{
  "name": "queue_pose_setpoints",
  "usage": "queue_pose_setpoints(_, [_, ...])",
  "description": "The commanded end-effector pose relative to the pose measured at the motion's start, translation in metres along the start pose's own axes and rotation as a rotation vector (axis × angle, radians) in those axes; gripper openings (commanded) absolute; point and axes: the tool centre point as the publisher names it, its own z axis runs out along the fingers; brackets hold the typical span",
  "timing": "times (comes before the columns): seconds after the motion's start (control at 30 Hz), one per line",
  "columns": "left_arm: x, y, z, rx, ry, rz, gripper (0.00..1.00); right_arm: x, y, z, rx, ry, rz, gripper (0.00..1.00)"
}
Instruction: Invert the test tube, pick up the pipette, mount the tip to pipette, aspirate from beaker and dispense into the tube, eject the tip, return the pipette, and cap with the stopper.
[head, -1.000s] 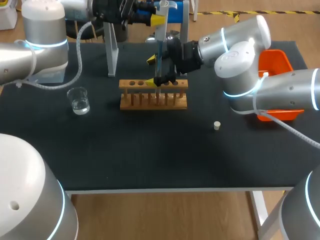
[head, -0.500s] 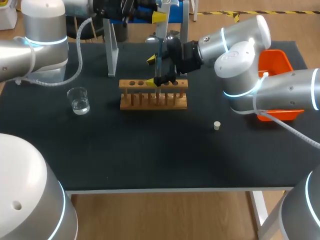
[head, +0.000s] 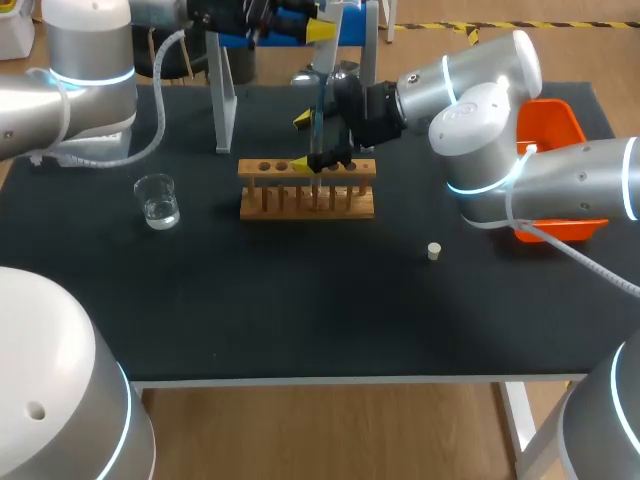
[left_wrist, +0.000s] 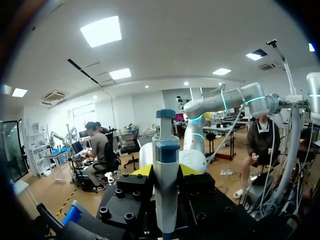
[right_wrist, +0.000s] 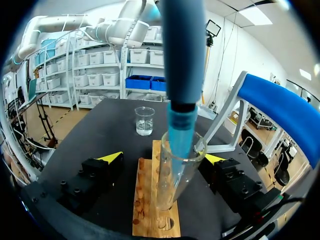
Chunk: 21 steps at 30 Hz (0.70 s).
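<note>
While pipette (left_wrist: 165, 150) dips into test tube (right_wrist: 172, 180) | left gripper (left_wrist: 166, 171) clamps pipette | right gripper (right_wrist: 164, 157) splayed wide

The head view's edge cuts off the pipette (head: 318, 100) top and left hand (head: 318, 30).

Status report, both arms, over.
Left gripper shut on pipette, tip inside test tube. Right gripper open around it, at rack. Nothing blocking.

We see a wooden rack (head: 300, 207) in the middle of the black surface (head: 300, 310). An orange bin (head: 556, 122) sits at its right edge and a pale stand (head: 222, 100) towards the back.
</note>
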Motion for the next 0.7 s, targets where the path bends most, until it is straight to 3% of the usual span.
queue_pose_setpoints(0.03, [0.0019,-0.0037,0.0006,-0.007,-0.007,0.0,0.0,-0.0009,-0.0002,-0.0003,0.001,0.003,0.0,1.0])
queue_pose_setpoints(0.7, [0.0044,-0.013,0.0036,-0.019,-0.009,0.009,0.0,-0.0009,-0.0002,-0.0003,0.001,0.003,0.0,1.0])
